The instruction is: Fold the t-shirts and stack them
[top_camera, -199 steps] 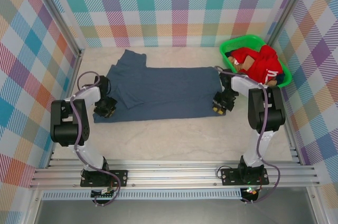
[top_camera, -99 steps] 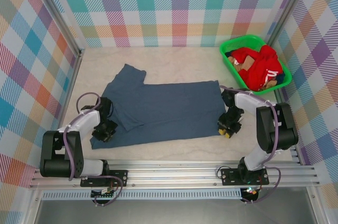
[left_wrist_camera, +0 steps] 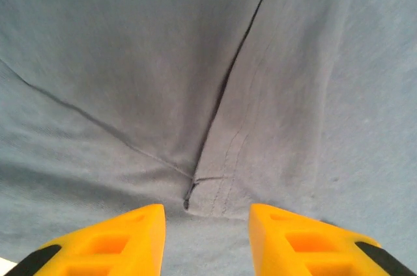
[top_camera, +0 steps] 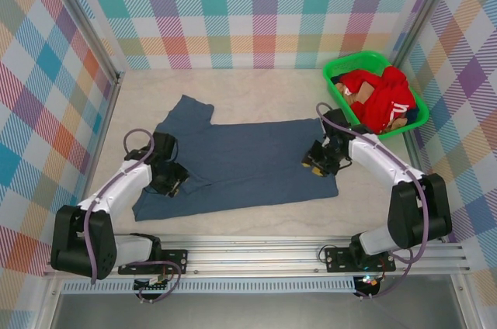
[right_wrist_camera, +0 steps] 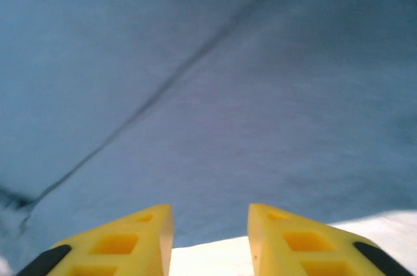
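Note:
A slate-blue t-shirt [top_camera: 248, 160] lies spread flat on the table, one sleeve pointing to the far left. My left gripper [top_camera: 172, 181] hovers low over its left part, open, with nothing between the yellow fingers [left_wrist_camera: 117, 240]. Below the left gripper [left_wrist_camera: 207, 214] I see a folded sleeve hem [left_wrist_camera: 218, 181] on the t-shirt [left_wrist_camera: 163, 61]. My right gripper [top_camera: 314, 164] sits over the shirt's right side, open and holding nothing. In the right wrist view, the right gripper [right_wrist_camera: 210, 214] is above the t-shirt [right_wrist_camera: 215, 81], right at its edge, with pale table showing below.
A green basket [top_camera: 353, 57] at the far right holds red clothes [top_camera: 380, 96] and other garments. Plaid walls close in the left, back and right sides. An aluminium rail [top_camera: 256, 255] runs along the near edge. Bare table [top_camera: 256, 216] lies in front of the shirt.
Both grippers pulled the shirt's ends toward the near edge, then opened and let go. Both have since shifted inward over the cloth, the right one also farther from the near edge.

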You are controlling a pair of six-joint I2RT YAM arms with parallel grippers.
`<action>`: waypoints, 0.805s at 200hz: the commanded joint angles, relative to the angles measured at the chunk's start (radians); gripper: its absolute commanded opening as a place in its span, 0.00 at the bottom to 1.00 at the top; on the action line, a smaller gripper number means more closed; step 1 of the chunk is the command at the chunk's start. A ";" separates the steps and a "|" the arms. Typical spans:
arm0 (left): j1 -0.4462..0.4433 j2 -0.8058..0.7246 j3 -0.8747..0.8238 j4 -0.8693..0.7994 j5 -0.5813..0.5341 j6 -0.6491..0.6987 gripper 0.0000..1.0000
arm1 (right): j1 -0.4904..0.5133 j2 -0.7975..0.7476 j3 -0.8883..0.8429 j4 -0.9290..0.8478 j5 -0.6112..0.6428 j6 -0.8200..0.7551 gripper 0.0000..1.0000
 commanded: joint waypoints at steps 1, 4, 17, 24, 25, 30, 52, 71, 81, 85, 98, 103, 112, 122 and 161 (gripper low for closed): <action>-0.019 0.024 -0.016 -0.004 0.043 -0.079 0.38 | 0.030 -0.007 0.018 0.166 -0.183 -0.065 0.42; -0.020 0.027 -0.016 -0.009 0.039 -0.078 0.38 | 0.033 -0.010 0.018 0.181 -0.197 -0.064 0.43; -0.020 0.042 -0.021 0.011 0.040 -0.075 0.38 | 0.044 -0.014 0.023 0.198 -0.212 -0.058 0.44; -0.022 0.048 -0.026 0.028 0.048 -0.076 0.38 | 0.049 -0.014 0.026 0.197 -0.214 -0.056 0.43; -0.022 0.050 -0.028 0.031 0.048 -0.077 0.38 | 0.049 -0.014 0.026 0.197 -0.215 -0.055 0.43; -0.023 0.057 -0.029 0.040 0.053 -0.080 0.38 | 0.049 -0.013 0.027 0.197 -0.216 -0.052 0.43; -0.034 0.087 -0.035 0.070 0.057 -0.080 0.35 | 0.050 -0.012 0.030 0.190 -0.211 -0.045 0.42; -0.042 0.113 -0.032 0.083 0.052 -0.074 0.31 | 0.050 -0.011 0.036 0.180 -0.200 -0.044 0.42; -0.043 0.124 -0.032 0.093 0.050 -0.073 0.28 | 0.050 -0.009 0.040 0.177 -0.199 -0.043 0.41; -0.045 0.127 -0.030 0.096 0.048 -0.072 0.27 | 0.050 -0.009 0.042 0.174 -0.197 -0.043 0.41; -0.046 0.137 -0.020 0.096 0.038 -0.069 0.22 | 0.050 -0.007 0.047 0.167 -0.192 -0.043 0.41; -0.046 0.139 -0.016 0.094 0.034 -0.066 0.19 | 0.050 -0.006 0.048 0.165 -0.191 -0.043 0.40; -0.048 0.141 -0.006 0.095 0.027 -0.062 0.14 | 0.050 -0.006 0.050 0.162 -0.188 -0.043 0.40; -0.050 0.142 0.006 0.093 0.020 -0.059 0.08 | 0.050 -0.007 0.049 0.161 -0.188 -0.043 0.40; -0.078 0.156 0.090 0.038 -0.024 -0.023 0.00 | 0.050 -0.004 0.051 0.154 -0.183 -0.041 0.38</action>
